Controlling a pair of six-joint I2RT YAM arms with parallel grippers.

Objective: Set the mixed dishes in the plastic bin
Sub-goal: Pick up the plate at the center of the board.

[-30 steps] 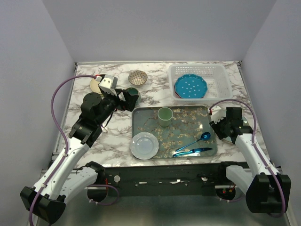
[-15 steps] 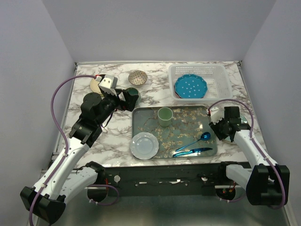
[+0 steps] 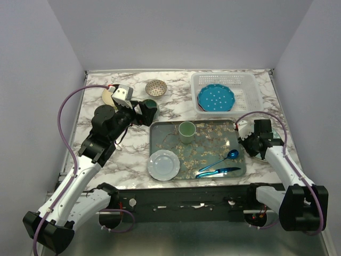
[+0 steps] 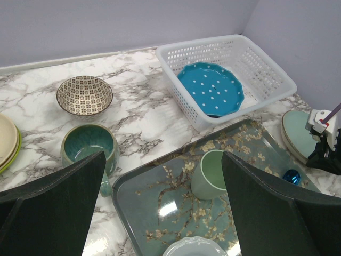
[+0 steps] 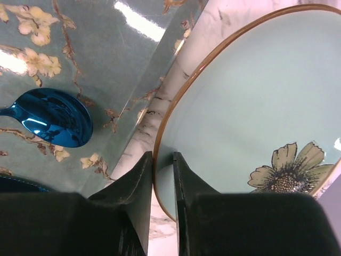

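The white lattice plastic bin stands at the back right and holds a teal white-dotted plate; both also show in the left wrist view, bin and plate. My right gripper is shut on the near-left rim of a pale teal, gold-rimmed flowered plate, fingers either side of the rim. My left gripper is open and empty, held above the table beside the dark teal mug. The speckled bowl sits behind the mug. Cream and lime plates lie stacked at the left.
A blossom-patterned tray in the middle holds a pale green cup, a pale plate, a blue spoon and a blue knife. The flowered plate lies just right of the tray's edge.
My right gripper has closed on the flowered plate's rim. The left arm has not moved.
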